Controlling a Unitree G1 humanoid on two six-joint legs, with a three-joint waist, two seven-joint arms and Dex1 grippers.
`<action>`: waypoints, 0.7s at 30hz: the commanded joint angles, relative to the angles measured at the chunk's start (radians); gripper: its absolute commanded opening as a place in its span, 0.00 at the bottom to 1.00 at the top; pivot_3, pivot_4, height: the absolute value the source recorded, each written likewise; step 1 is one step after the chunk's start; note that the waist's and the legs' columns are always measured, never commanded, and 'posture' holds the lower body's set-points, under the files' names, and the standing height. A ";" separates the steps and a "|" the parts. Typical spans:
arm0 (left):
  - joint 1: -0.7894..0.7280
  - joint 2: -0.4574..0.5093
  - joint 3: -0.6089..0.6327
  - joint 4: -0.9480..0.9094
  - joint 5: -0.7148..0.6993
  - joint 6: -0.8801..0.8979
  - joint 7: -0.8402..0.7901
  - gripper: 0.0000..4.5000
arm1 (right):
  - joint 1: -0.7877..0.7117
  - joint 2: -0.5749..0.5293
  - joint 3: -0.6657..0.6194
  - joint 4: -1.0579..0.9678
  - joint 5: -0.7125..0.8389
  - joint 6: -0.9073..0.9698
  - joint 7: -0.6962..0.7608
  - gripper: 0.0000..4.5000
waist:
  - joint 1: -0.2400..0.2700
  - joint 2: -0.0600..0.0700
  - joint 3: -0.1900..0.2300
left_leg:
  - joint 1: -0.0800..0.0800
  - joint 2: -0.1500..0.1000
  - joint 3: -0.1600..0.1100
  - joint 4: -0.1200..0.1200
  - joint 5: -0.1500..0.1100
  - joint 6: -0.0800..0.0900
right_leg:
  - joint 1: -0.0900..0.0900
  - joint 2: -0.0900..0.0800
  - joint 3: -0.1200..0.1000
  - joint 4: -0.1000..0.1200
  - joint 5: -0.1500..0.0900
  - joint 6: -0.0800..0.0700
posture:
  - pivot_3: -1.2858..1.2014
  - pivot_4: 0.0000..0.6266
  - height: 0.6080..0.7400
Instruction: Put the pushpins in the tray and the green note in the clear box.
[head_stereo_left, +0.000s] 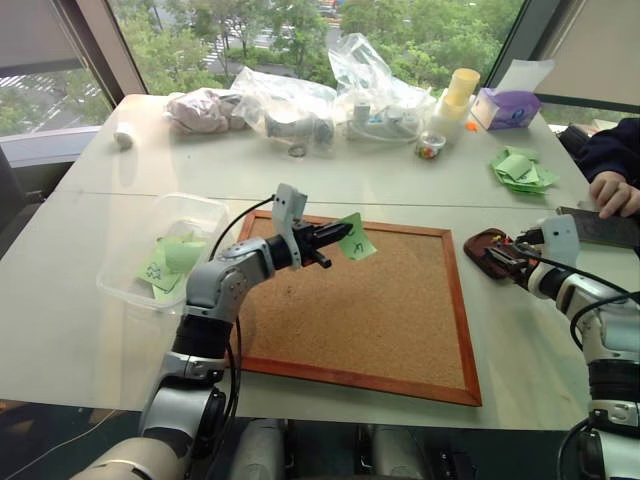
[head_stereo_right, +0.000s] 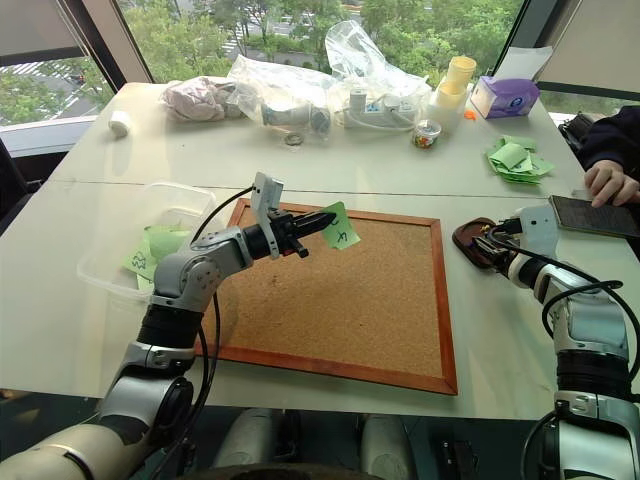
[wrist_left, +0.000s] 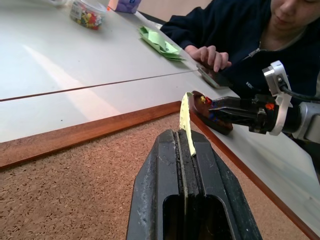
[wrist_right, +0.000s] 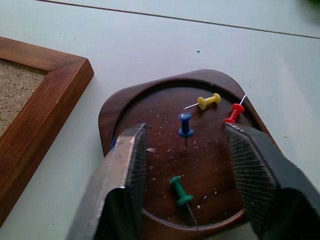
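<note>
Clear box (head_stereo_left: 205, 215) sits far left, holding other green slips. Green note (head_stereo_left: 357, 237) is pinched at one edge by the closed left gripper (head_stereo_left: 335, 236), held above the cork board (head_stereo_left: 380, 300); judged light, limp, easily creased. Right gripper (wrist_right: 187, 165), jaws wide, is poised over the tray (wrist_right: 117, 112); four pushpins (wrist_right: 185, 122) lie in the tray.
</note>
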 joint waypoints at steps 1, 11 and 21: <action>0.002 0.008 0.011 -0.050 -0.001 -0.023 0.001 0.00 | -0.010 -0.027 -0.041 -0.118 0.035 0.026 0.003 0.90 | 0.000 0.000 0.000 | 0.000 0.000 0.000 0.000 0.000 0.000 | 0.000 0.000 0.000 0.000 0.000 0.000 | 0.52 0.24 1.00; 0.010 0.080 -0.019 -0.142 0.100 -0.126 0.022 0.00 | -0.001 -0.066 -0.018 -0.391 0.138 0.163 0.087 0.90 | 0.002 0.000 0.000 | 0.000 0.000 0.000 0.000 0.000 0.000 | 0.000 0.000 0.000 0.000 0.000 0.000 | 0.52 0.24 1.00; 0.114 0.316 0.316 -0.346 0.041 0.010 0.183 0.00 | -0.041 -0.081 0.145 -0.590 0.250 0.206 0.270 0.90 | -0.020 0.000 0.000 | 0.000 0.003 -0.003 -0.001 0.000 0.000 | -0.001 0.002 0.000 0.001 0.000 0.000 | 0.52 0.24 1.00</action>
